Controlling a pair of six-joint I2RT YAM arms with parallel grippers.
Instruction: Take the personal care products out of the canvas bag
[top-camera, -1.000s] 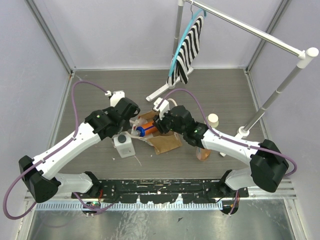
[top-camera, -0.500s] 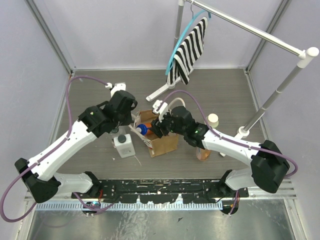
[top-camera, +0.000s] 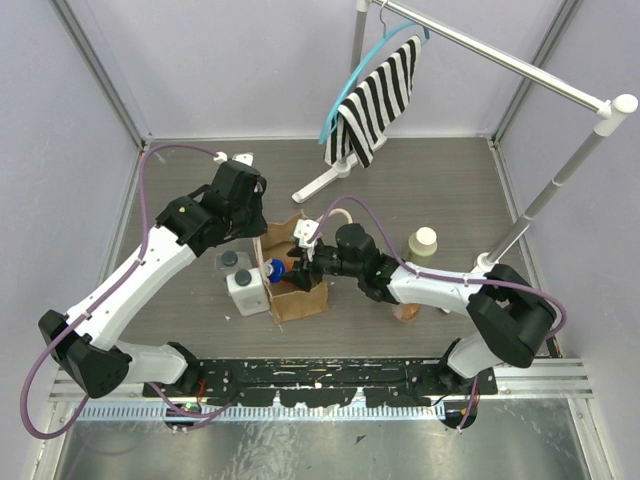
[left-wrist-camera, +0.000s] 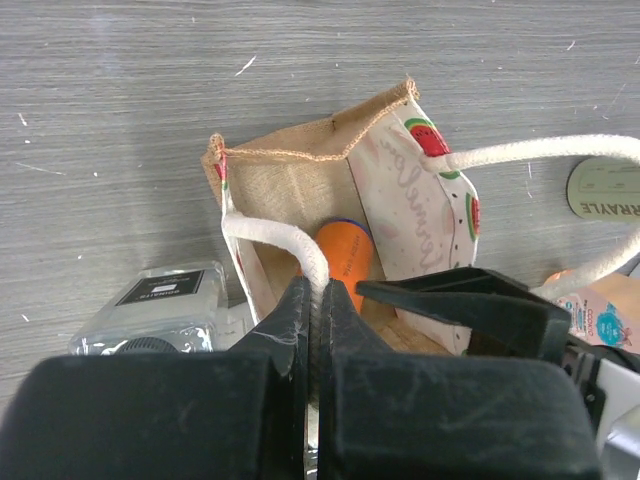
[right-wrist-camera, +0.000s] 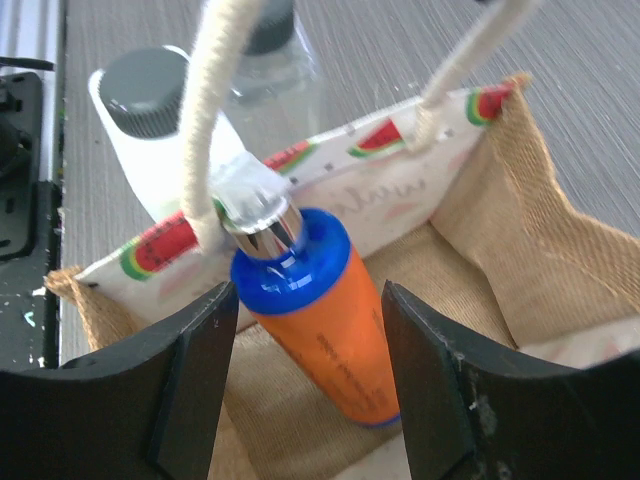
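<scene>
You are looking at a task that is, by my judgement, mostly done; four of the five bottles are sitting out on the table (top-camera: 440, 190). The cream bottle (top-camera: 422, 243) and the pink bottle (top-camera: 405, 312), partly hidden under the right arm, are resting to the right of the canvas bag (left-wrist-camera: 290, 185), apart from it; the squat white bottle (top-camera: 247, 293) and the clear bottle are standing just beside its left wall. The orange bottle (right-wrist-camera: 330, 330) is the one remaining; it is leaning inside the bag, blue cap upward. Your left gripper (left-wrist-camera: 314, 300) is pressing its fingers together on a cream loop handle (left-wrist-camera: 270, 235), holding the bag's mouth open; your right gripper (right-wrist-camera: 310, 300) is reaching into the bag with fingers spread, one on each side of the orange bottle, not clamping it; closing on it and lifting it out is what is left.
</scene>
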